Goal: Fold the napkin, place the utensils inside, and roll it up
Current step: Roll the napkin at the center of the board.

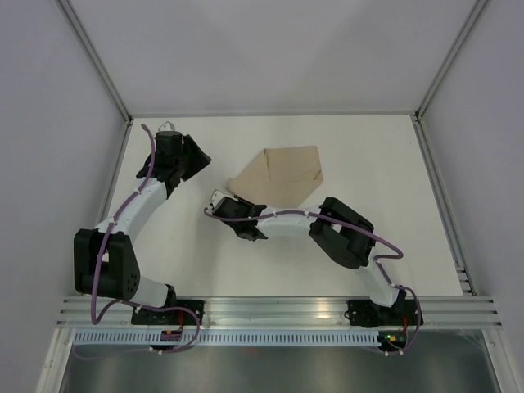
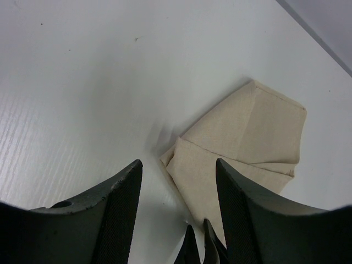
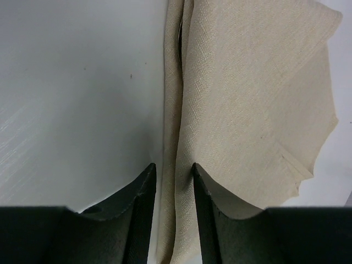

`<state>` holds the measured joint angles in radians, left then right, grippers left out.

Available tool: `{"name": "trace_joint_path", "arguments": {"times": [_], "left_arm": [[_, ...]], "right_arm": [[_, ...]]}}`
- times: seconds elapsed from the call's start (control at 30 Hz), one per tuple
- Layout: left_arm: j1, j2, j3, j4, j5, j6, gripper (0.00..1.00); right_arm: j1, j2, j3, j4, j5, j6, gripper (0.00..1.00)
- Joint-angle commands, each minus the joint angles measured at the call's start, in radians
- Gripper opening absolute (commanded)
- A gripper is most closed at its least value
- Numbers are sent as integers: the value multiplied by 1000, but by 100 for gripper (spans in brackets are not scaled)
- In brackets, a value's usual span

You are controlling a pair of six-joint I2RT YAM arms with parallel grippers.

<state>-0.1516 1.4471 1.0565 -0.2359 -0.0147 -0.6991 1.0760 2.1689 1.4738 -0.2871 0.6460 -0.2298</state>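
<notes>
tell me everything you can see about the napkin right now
The napkin is a plain beige-tan woven cloth, folded into an irregular many-sided shape with overlapping layers and visible creases. It lies flat on the white table, around the middle. The right gripper is closing on a narrow doubled fold along one edge. A dark sliver shows inside that fold; what it is cannot be told.

Top view looks down from above and behind the arm bases [image 1: 176,313], far enough out to take in the whole table [image 1: 368,139]; left wrist camera peers forward past its fingers [image 2: 121,214], napkin [image 2: 242,143] near but apart; right wrist camera hangs close over the same napkin, cloth filling half its frame; all three views share it.
</notes>
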Motion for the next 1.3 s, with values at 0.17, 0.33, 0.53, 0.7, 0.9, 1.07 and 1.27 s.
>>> {"name": "trace_joint_path", "arguments": {"times": [0.17, 0.33, 0.53, 0.7, 0.9, 1.07, 1.27], "left_arm": [[7, 16, -12, 20, 33, -22, 61], [7, 25, -12, 23, 39, -20, 61], [7, 33, -20, 32, 35, -19, 61], [7, 39, -42, 59, 41, -22, 61], [7, 30, -90, 125, 64, -17, 60], [7, 19, -167, 220, 82, -17, 60], [-8, -5, -311, 363, 117, -76, 60]], "right_arm": [[-5, 46, -26, 43, 32, -39, 41], [-7, 62, -39, 55, 29, -46, 33], [-30, 55, -56, 58, -3, -40, 25], [-39, 29, -81, 69, -46, -42, 18], [-45, -26, -112, 72, -131, -42, 6], [-60, -72, -133, 63, -204, -36, 3], [-70, -138, -191, 54, -258, -40, 2]]}}
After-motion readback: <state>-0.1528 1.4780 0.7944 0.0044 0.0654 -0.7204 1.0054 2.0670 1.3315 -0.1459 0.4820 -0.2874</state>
